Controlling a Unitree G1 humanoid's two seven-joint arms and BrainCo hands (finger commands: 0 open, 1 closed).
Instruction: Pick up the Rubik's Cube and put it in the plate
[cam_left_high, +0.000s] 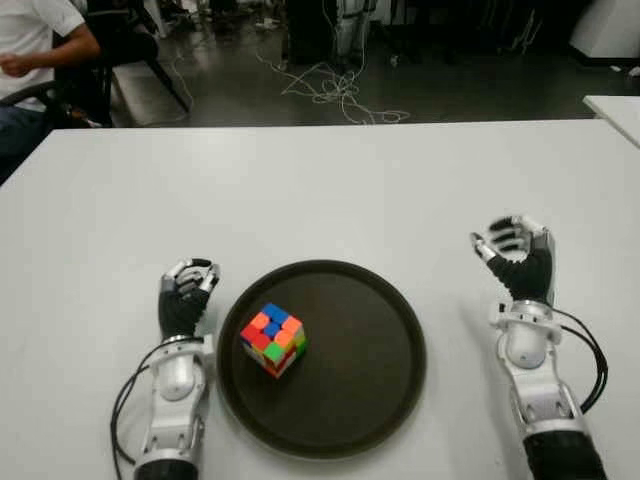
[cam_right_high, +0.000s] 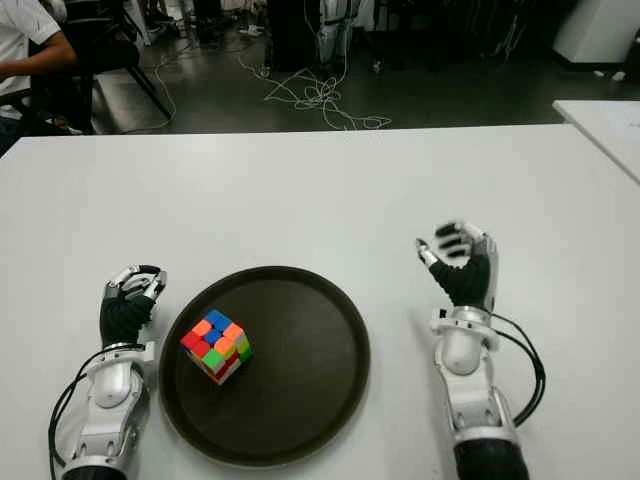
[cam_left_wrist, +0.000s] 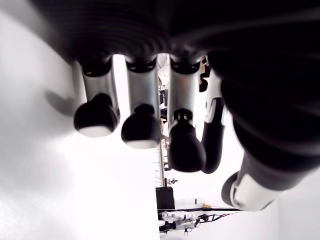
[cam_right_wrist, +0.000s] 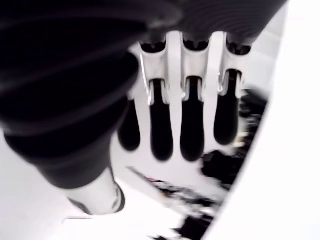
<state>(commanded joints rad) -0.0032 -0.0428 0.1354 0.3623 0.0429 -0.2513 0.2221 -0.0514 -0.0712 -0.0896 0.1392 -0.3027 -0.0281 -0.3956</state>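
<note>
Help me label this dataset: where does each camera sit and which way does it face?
Left eye view: on the head, facing forward and down at the white table; shows left robot hand, right robot hand, Rubik's Cube in the plate.
Right eye view: the same scene, from slightly to the right.
Left wrist view: on the left wrist, facing its own curled fingers.
Right wrist view: on the right wrist, facing its own extended fingers.
Both wrist views share the table.

White forearms, black palms, silver fingers (cam_left_wrist: 141, 95), looping black cables (cam_left_high: 590, 355).
</note>
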